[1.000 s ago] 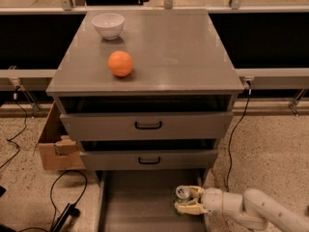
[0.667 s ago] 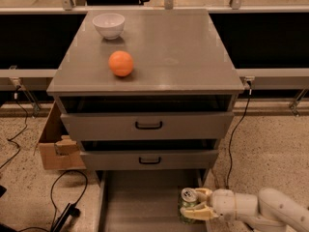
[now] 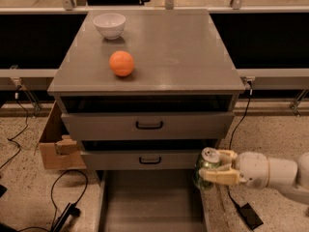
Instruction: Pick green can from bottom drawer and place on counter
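The green can (image 3: 207,166), silver top up, sits between the fingers of my gripper (image 3: 216,166), lifted above the right wall of the open bottom drawer (image 3: 149,202). The white arm reaches in from the right edge. The gripper is shut on the can, level with the middle drawer's front. The counter (image 3: 183,47) is the grey cabinet top above.
An orange ball (image 3: 121,63) and a white bowl (image 3: 109,25) stand on the counter's left half. Two upper drawers with black handles (image 3: 149,125) are closed. A cardboard box (image 3: 54,144) and cables lie on the floor to the left. A black cable runs down at right.
The gripper has risen with the can, from low inside the bottom drawer up to beside the middle drawer's front, and moved slightly right.
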Tool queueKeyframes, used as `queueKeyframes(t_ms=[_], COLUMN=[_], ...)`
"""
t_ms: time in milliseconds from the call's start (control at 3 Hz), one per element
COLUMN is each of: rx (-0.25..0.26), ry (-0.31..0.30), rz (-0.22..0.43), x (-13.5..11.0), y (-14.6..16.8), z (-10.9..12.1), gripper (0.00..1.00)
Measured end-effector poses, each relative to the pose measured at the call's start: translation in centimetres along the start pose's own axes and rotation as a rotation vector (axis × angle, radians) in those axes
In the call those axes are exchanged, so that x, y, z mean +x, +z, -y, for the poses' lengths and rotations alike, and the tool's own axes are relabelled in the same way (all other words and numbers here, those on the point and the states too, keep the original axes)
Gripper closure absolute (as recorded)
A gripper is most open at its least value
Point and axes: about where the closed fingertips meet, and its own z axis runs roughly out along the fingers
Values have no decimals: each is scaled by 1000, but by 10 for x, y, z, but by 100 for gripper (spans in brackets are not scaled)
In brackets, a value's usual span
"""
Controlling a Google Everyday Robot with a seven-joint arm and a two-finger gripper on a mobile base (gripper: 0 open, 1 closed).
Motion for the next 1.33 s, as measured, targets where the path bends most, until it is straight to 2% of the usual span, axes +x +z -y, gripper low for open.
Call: queueKeyframes(t_ms=[333, 667, 1000, 1333], rx=[85, 186, 298, 402], ry=[-25, -20, -6, 15], rz=[33, 49, 38, 32], x=[-73, -127, -179, -217], y=[-31, -43, -38, -26], z=[17, 40, 67, 92], gripper=[100, 100, 100, 100])
